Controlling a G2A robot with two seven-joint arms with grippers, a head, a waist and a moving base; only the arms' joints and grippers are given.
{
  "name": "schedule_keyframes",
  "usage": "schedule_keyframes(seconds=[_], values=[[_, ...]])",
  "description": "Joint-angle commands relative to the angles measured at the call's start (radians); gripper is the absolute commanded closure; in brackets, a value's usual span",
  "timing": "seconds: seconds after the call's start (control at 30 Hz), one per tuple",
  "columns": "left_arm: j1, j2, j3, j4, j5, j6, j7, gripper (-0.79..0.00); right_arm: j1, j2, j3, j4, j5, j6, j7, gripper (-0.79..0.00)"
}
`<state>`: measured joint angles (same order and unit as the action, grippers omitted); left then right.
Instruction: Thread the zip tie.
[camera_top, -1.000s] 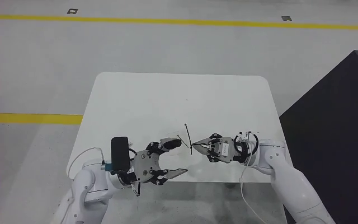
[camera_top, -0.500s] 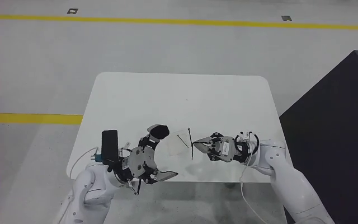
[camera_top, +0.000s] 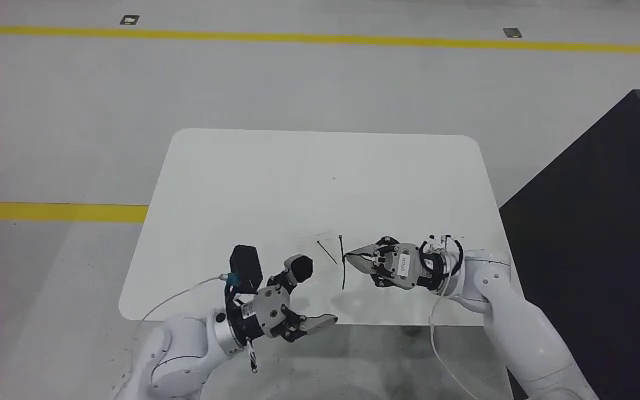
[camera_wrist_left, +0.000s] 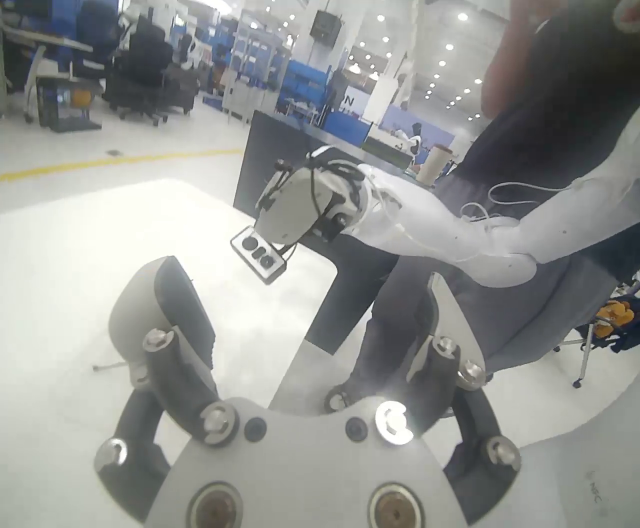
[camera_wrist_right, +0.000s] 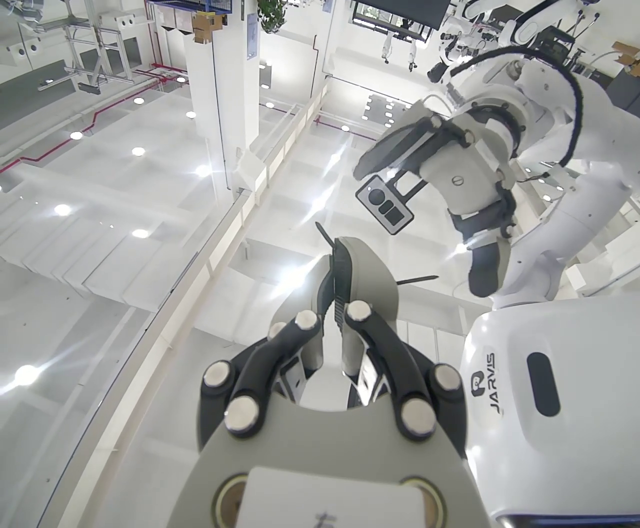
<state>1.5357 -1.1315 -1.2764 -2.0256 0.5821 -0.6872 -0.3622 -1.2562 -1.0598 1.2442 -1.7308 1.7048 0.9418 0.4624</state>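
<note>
The left gripper (camera_top: 309, 295) is pulling back toward the near edge of the tabletop (camera_top: 300, 180) and rolling at the wrist, so it is sitting lower and farther from the tie than a second ago. Its jaws are staying spread wide with nothing between them. The right gripper (camera_top: 352, 263) is keeping its place, jaws pressed together and pinching the zip tie (camera_top: 341, 248) just above the tabletop's near-middle. Judging from this, threading is not yet starting; the left arm seems to be lining up again for the free end. The tie is showing as a thin, black, springy plastic strip. The jaws are carrying dark ribbed pads on grey shells, and the tabletop is looking white, smooth and round-cornered.
</note>
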Motion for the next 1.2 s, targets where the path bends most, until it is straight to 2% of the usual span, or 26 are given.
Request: schedule_keyframes(seconds=[0.0,0.13,0.3,0.53,0.57,0.63,0.73,0.8,0.83,0.9,0.93,1.03,1.17], values=[[-0.001,0.0,0.0,0.0,0.004,-0.002,0.014,-0.785,0.0,0.0,0.0,0.0,0.0,0.0,0.0,0.0],[0.009,-0.002,0.018,-0.007,-0.016,0.009,0.015,-0.785,0.0,0.0,0.0,0.0,0.0,0.0,0.0,0.0],[-0.005,-0.003,0.052,-0.018,0.008,0.077,-0.014,-0.785,0.0,0.0,0.0,0.0,0.0,0.0,0.0,0.0],[-0.046,-0.014,0.11,0.003,0.058,0.101,0.052,-0.773,0.0,0.0,0.0,0.0,0.0,0.0,0.0,0.0],[-0.055,-0.015,0.117,0.005,0.071,0.105,0.06,-0.754,0.0,0.0,0.0,0.0,0.0,0.0,0.0,0.0],[-0.067,-0.019,0.137,0.01,0.078,0.112,0.075,-0.668,0.0,0.0,0.0,0.0,0.0,0.0,0.0,0.0],[-0.081,-0.022,0.158,0.016,0.088,0.117,0.089,-0.616,0.0,0.0,0.0,0.0,0.0,0.0,0.0,0.0],[-0.089,-0.024,0.166,0.017,0.103,0.117,0.104,-0.542,0.0,0.0,0.0,0.0,0.0,0.0,0.0,0.0],[-0.093,-0.025,0.169,0.017,0.116,0.117,0.112,-0.529,0.0,0.0,0.0,0.0,0.0,0.0,0.0,0.0],[-0.097,-0.026,0.169,0.019,0.137,0.123,0.133,-0.416,0.0,0.0,0.0,0.0,0.0,0.0,0.0,0.0],[-0.098,-0.027,0.168,0.019,0.141,0.127,0.146,-0.388,0.0,0.0,0.0,0.0,0.0,0.0,0.0,0.0],[-0.099,-0.029,0.168,0.024,0.138,0.129,0.178,-0.332,0.0,0.0,0.0,0.0,0.0,0.0,0.0,0.0],[-0.102,-0.03,0.17,0.023,0.144,0.127,0.191,-0.317,0.0,0.0,0.0,0.0,0.0,0.0,0.0,0.0]])
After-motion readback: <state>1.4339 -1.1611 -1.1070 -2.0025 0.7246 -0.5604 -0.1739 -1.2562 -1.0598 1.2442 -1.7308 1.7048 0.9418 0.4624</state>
